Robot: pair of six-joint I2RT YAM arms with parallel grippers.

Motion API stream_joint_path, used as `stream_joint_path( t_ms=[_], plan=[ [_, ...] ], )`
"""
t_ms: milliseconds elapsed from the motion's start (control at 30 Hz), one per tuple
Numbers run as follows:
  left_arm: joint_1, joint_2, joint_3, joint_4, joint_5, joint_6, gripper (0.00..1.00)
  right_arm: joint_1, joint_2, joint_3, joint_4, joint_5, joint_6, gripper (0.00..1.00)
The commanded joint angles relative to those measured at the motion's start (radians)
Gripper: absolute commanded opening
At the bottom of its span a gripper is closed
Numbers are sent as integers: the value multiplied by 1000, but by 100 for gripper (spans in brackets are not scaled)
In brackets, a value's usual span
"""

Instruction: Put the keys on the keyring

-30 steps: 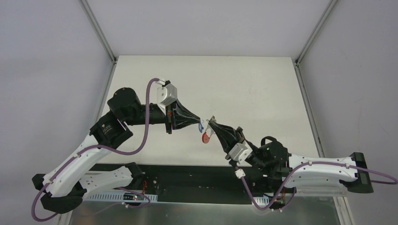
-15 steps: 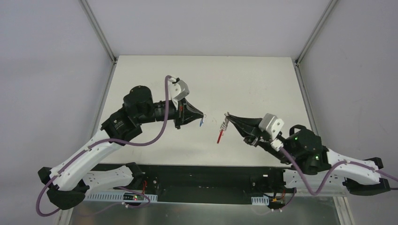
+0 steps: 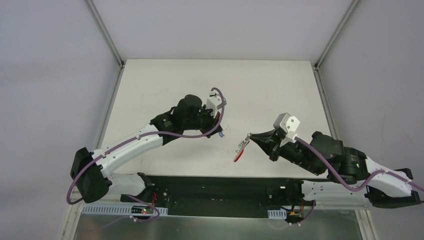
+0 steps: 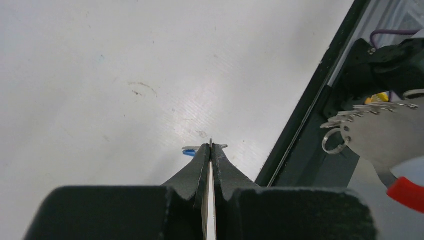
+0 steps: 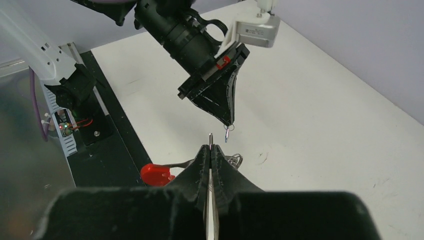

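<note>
In the top view my left gripper [image 3: 219, 132] is shut on the keys [image 3: 221, 135], a small blue tag with a dark metal piece, held above the table. From the left wrist the blue tag [image 4: 189, 151] pokes out left of the shut tips [image 4: 210, 147]. A short way to the right, my right gripper [image 3: 249, 137] is shut on the keyring [image 3: 243, 145], and its red strip [image 3: 238, 155] hangs below. The right wrist view shows the shut tips [image 5: 211, 146] pinching a thin wire, silver rings [image 5: 233, 160] to the right and the red strip [image 5: 155, 174] to the left. The two grippers point at each other and do not touch.
The white table [image 3: 260, 90] stretches behind both grippers, with grey walls around it. A black mounting rail [image 3: 215, 185] runs along the table's near edge, just below the hanging red strip. The left arm's purple cable [image 3: 172, 134] loops beside its wrist.
The left gripper has moved down toward the table. The left arm has stretched out to the right and the right gripper has moved to the right. Keys and keyring stay held, still apart.
</note>
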Motion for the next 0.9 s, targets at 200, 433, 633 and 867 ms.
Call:
stream_joint_path(
  t_ms=[200,433,633,867],
  plan=[
    [-9,233,-70,177,12,-79,0,6,-26,12,-64,45,78,0],
    [-8,381,-76,261,38,-120,3,6,-38,6,-77,61,83,0],
    [-9,413,-81,293,44,-126,25,6,-50,-6,-74,76,82,0],
    [-9,276,-37,226,11,-93,36,6,-55,-12,-73,56,80,0]
  ],
)
